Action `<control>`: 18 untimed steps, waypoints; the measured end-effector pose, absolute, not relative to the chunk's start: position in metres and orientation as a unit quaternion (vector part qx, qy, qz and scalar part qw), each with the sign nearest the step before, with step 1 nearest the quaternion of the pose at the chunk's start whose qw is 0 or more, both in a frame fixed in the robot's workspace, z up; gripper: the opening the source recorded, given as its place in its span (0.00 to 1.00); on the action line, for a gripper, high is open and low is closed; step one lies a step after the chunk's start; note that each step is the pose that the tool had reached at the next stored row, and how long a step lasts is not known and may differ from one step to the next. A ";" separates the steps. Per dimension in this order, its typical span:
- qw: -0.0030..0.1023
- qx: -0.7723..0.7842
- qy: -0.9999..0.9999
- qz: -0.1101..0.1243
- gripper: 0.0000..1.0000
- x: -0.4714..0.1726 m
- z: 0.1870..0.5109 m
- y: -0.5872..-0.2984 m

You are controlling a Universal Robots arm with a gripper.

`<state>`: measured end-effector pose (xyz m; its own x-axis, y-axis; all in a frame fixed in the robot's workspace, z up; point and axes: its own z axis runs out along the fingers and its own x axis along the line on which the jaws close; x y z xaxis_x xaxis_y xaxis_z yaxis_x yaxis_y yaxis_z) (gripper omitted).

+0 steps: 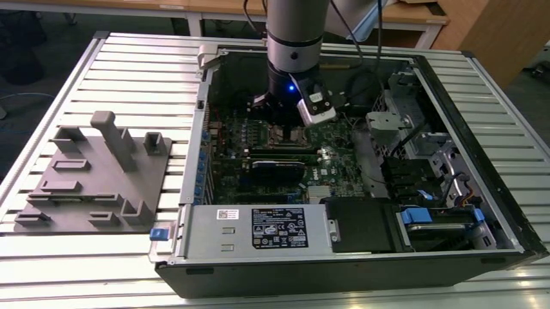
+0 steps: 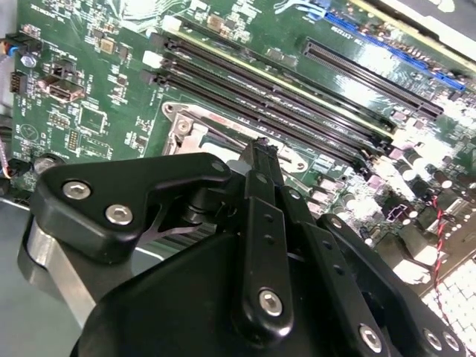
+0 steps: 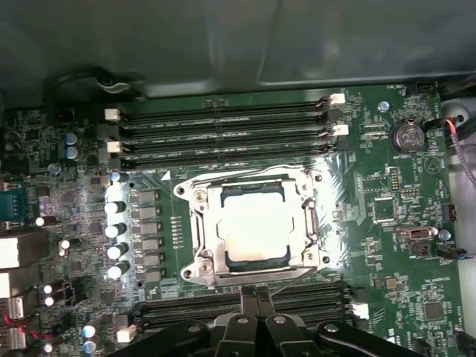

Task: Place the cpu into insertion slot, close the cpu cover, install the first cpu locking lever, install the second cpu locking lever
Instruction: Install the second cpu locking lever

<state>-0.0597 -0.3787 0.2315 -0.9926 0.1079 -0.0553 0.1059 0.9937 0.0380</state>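
Chip (image 3: 255,232) is seated flat, metal top up, edges squared to memory slots (image 3: 223,126); in the exterior view, claw (image 1: 284,121) is held at its 6 o'clock, pinched closed, empty.

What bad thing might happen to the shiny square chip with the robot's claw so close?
1. The black gripper sits right at the edge of the thin silver-grey metal cover frame; a slip might scrape the silvery-grey square chip showing in its window.
2. It might also knock the long black memory slots just beside it on the green motherboard.
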 end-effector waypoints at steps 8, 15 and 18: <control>0.021 0.054 0.998 0.017 0.11 -0.060 0.231 -0.379; 0.002 0.054 0.998 0.016 0.11 -0.060 0.231 -0.379; 0.002 0.054 0.998 0.016 0.11 -0.060 0.230 -0.380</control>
